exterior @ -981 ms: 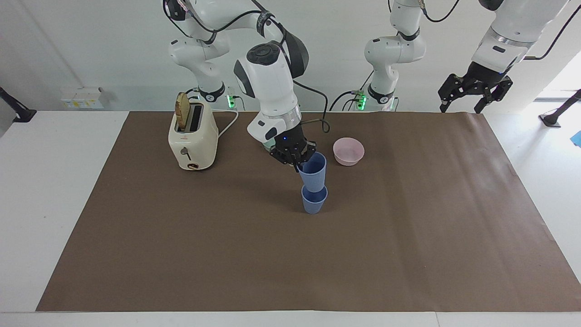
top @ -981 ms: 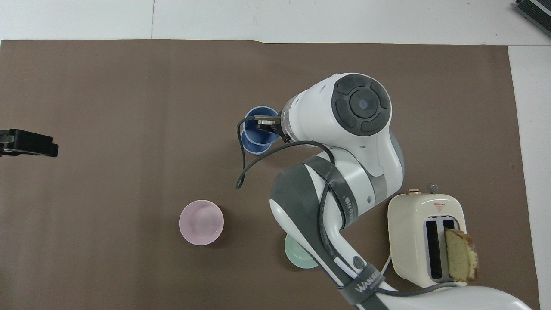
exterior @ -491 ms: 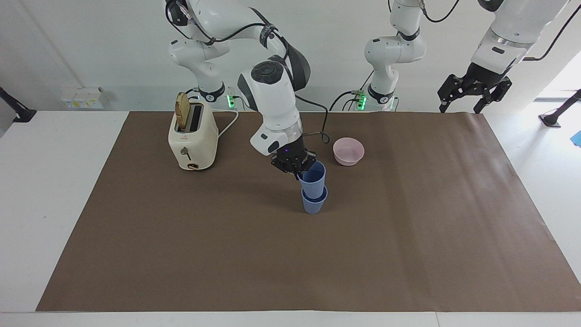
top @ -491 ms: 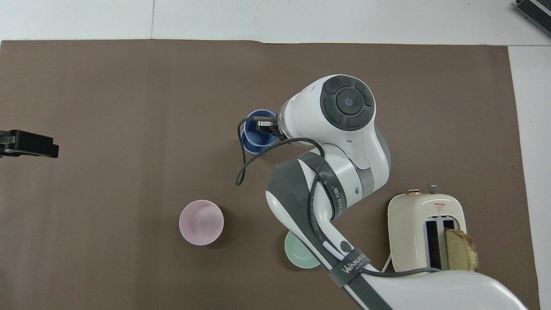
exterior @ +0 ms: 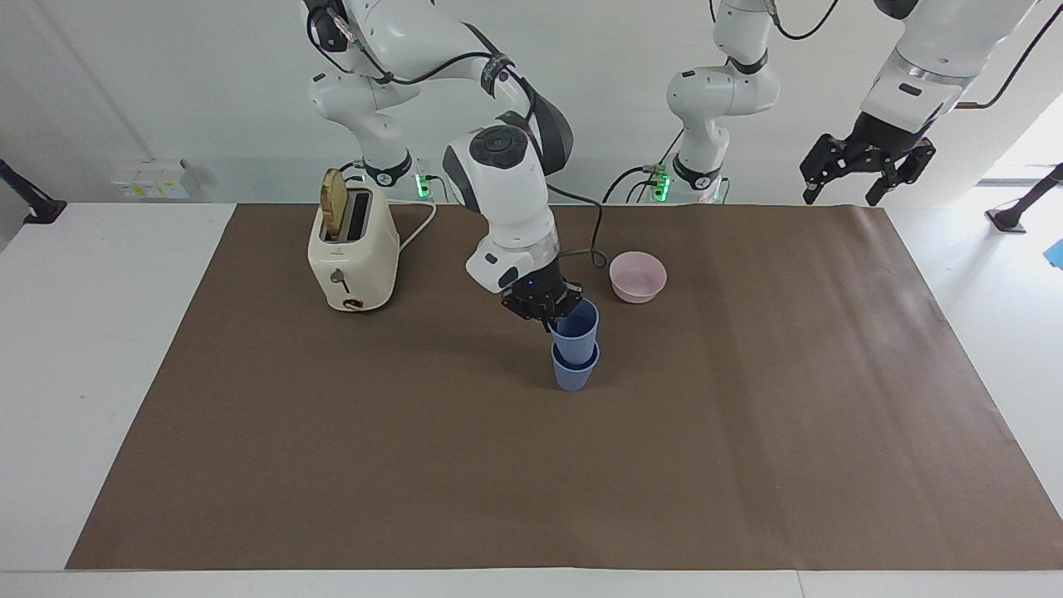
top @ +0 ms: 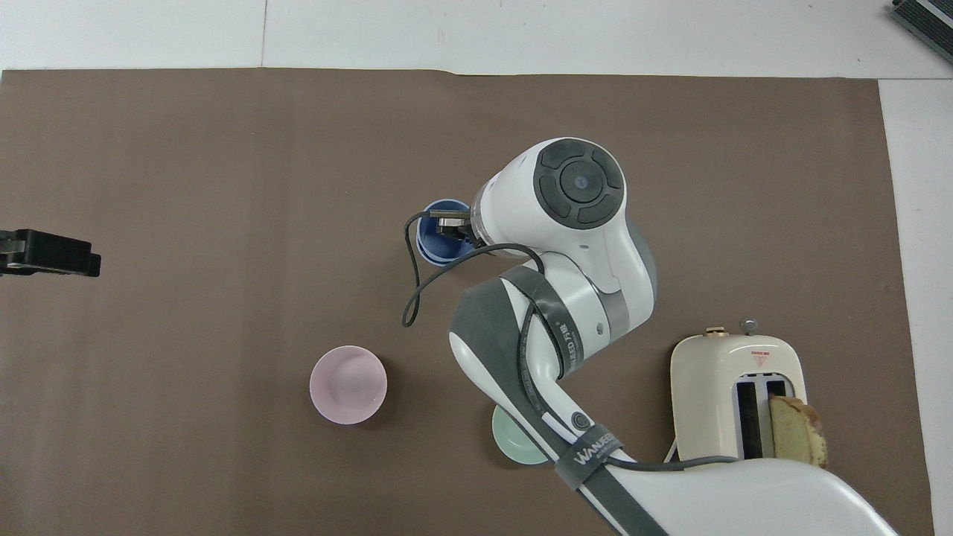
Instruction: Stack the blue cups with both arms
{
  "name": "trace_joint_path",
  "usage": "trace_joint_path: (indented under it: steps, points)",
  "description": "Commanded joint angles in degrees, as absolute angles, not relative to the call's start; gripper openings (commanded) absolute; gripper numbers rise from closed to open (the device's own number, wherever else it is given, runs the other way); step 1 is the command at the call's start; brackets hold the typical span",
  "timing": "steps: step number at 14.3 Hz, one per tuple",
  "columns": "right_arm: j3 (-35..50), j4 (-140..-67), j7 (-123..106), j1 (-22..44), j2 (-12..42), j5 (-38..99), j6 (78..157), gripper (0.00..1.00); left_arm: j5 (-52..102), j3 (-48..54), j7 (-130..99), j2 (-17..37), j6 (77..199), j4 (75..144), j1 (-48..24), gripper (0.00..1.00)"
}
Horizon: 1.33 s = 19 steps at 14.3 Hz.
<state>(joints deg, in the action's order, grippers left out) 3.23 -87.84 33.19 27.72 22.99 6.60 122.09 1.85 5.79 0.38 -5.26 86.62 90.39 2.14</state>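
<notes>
One cup nested in the other cup mid-mat, farther from the robots than both bowls. Pink bowl beside green bowl; toaster toward the right arm's end.

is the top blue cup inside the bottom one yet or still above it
Partly in. The upper blue cup sits upright with its base inside the lower blue cup, gripped at the rim by the right gripper.
</notes>
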Motion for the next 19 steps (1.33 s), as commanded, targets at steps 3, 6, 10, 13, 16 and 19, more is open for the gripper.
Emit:
trace_joint_path:
  steps: [3,6,10,13,16,19]
  points:
    - [3.43,-88.24,33.31,27.6,25.04,7.12,125.07,0.0,2.46,5.89,0.53,-6.94,86.4,92.28,2.81,1.0]
    - [3.43,-89.03,33.22,27.6,25.14,7.12,125.16,0.0,2.46,5.89,0.53,-7.03,86.48,92.46,2.81,1.0]
    - [3.43,-89.21,33.75,27.42,25.22,7.29,125.16,0.87,2.46,5.89,0.7,-7.03,86.48,92.46,2.81,1.0]
    - [3.43,-88.95,33.75,27.16,25.4,7.47,126.47,1.0,2.46,5.89,0.79,-7.03,86.48,93.16,2.72,1.0]
    - [3.25,-88.42,33.58,26.64,25.49,6.86,126.04,1.0,2.46,5.89,0.79,-7.03,86.49,92.99,2.72,1.0]
    - [1.76,-86.93,33.49,25.32,24.53,6.94,124.72,1.0,2.2,5.89,0.79,-6.68,86.31,92.2,2.72,1.0]
